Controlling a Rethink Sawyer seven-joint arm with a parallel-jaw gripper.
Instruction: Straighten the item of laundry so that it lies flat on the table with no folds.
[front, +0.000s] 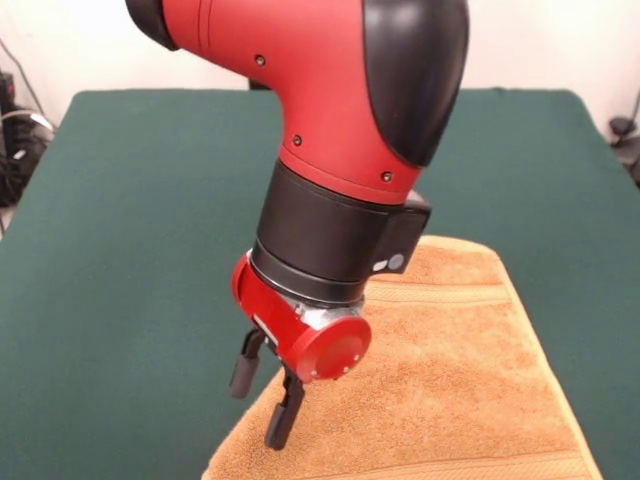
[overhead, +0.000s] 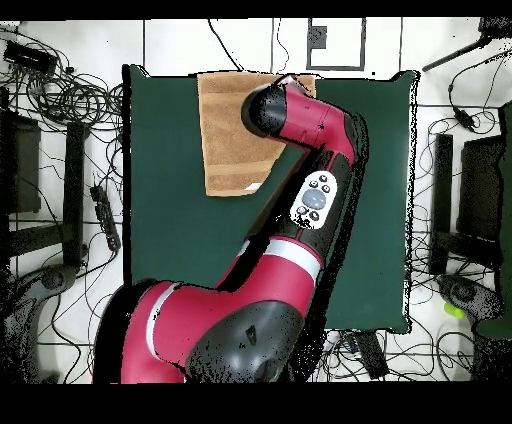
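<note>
The item of laundry, an orange-tan towel (front: 450, 380), lies on the green table (front: 130, 250) toward the near right, with stripe bands across its far and near ends. Its left edge runs slantwise under the arm. My gripper (front: 258, 415) hangs well above that left edge, open, its two black fingers (front: 285, 410) apart with nothing between them. In the overhead view the towel (overhead: 228, 130) reaches the table's top edge, and the arm's wrist (overhead: 285, 115) hides its right part and the gripper.
The red and black arm (front: 340, 120) stretches across the middle of the table (overhead: 170, 220). Cables and equipment (overhead: 60, 100) lie on the floor around the table.
</note>
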